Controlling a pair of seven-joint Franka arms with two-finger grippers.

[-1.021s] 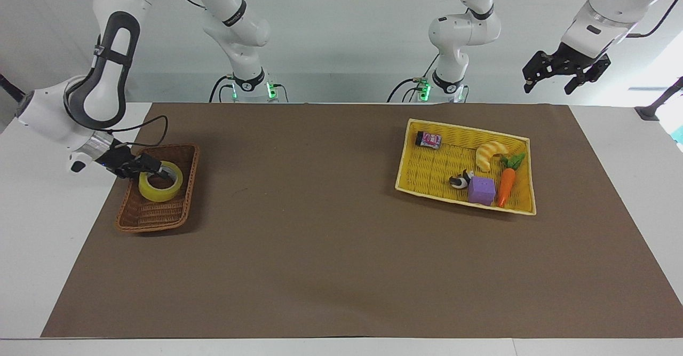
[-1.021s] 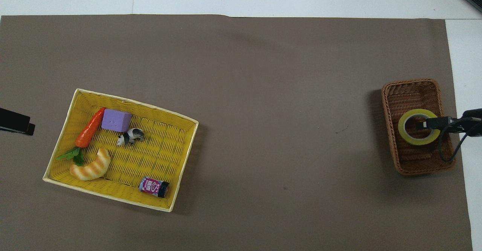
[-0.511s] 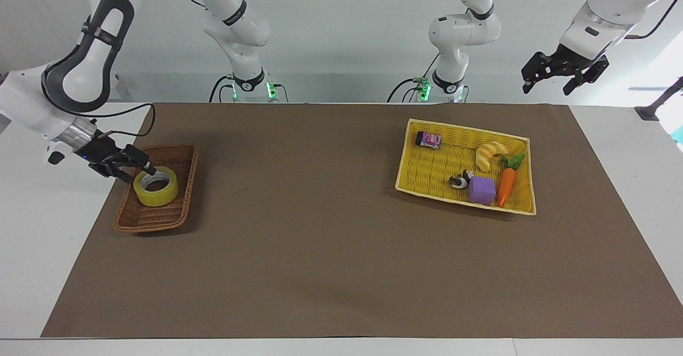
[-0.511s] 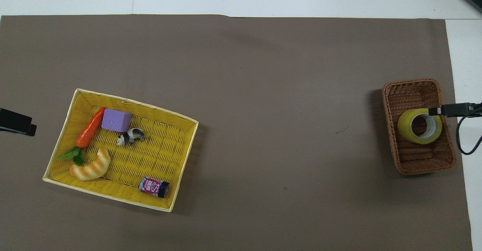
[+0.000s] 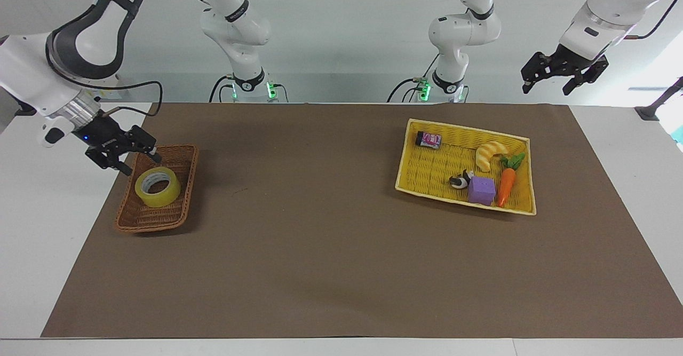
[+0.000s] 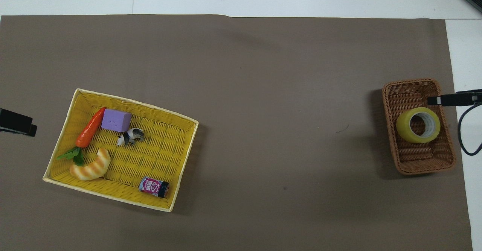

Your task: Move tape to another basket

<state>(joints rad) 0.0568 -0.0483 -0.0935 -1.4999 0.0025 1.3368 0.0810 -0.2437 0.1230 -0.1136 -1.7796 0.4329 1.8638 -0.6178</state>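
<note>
Facing view: right end effector (image 5: 140, 163), fingers spread and empty, hangs over the basket (image 5: 184, 206) rim; left end effector (image 5: 552, 85), fingers spread, waits raised off the desk (image 5: 320, 265). Overhead view: only its fingertip (image 6: 448, 99) shows. Tape (image 6: 418, 125) lies in the basket.

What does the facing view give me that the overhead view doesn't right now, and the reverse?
Facing view only: much of both arms, the right gripper open and raised over the brown basket's rim, clear of the tape, and the left gripper waiting high at its own end. Overhead view only: straight down the tape's core. Both: tape lying in the brown basket, toys in the yellow basket.
</note>
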